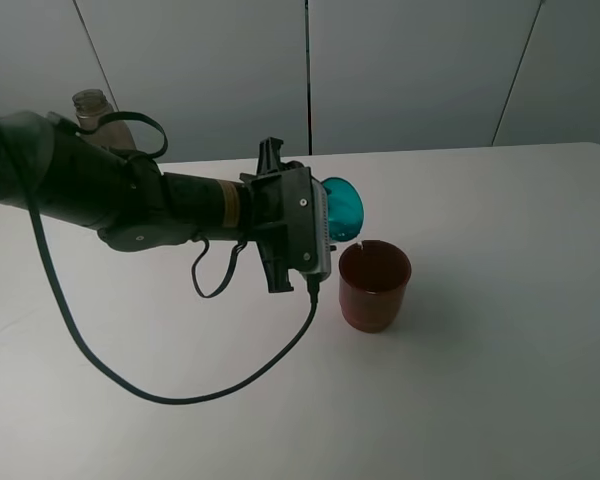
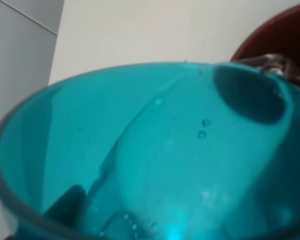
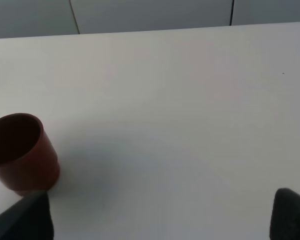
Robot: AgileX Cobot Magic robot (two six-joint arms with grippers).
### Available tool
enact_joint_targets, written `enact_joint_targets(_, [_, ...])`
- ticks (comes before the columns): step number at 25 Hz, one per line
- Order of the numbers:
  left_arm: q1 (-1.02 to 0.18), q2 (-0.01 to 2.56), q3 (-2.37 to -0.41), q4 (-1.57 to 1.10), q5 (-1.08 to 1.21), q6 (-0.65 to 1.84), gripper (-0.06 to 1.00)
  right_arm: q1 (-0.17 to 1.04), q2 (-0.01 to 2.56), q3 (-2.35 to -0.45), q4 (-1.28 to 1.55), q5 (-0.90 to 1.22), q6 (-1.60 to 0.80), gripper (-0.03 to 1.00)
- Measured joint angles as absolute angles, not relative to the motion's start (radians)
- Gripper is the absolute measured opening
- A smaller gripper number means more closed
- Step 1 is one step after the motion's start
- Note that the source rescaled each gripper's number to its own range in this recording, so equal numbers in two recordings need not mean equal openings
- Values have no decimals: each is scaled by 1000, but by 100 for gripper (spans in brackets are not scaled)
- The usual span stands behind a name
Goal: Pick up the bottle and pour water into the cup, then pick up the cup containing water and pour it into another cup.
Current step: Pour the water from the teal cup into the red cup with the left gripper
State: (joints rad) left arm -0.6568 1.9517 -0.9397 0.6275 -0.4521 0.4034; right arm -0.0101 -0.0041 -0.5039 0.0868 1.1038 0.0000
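My left gripper (image 1: 330, 214) is shut on the teal cup (image 1: 344, 205) and holds it tipped on its side, mouth towards the red cup (image 1: 374, 285), just above that cup's rim. The left wrist view is filled by the teal cup (image 2: 150, 155), with a little water at its lip beside the red cup's rim (image 2: 285, 35); the fingers show as dark shapes through the wall. The bottle (image 1: 98, 113) stands at the back left, mostly hidden behind the left arm. My right gripper (image 3: 155, 220) is open with nothing in it, apart from the red cup (image 3: 21, 150).
A black cable (image 1: 160, 385) loops from the left wrist down across the white table (image 1: 500, 380). Grey wall panels close off the back. The table's back edge runs just behind the bottle.
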Motion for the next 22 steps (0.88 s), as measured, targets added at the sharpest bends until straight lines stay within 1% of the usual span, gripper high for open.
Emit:
enact_joint_targets(15, [-659, 1952, -940, 625, -403, 449, 6, -10, -4, -504, 87, 1104, -7, 20])
enact_joint_targets(22, [-687, 1952, -996, 623, -297, 460, 6, -10, -4, -504, 87, 1104, -7, 20])
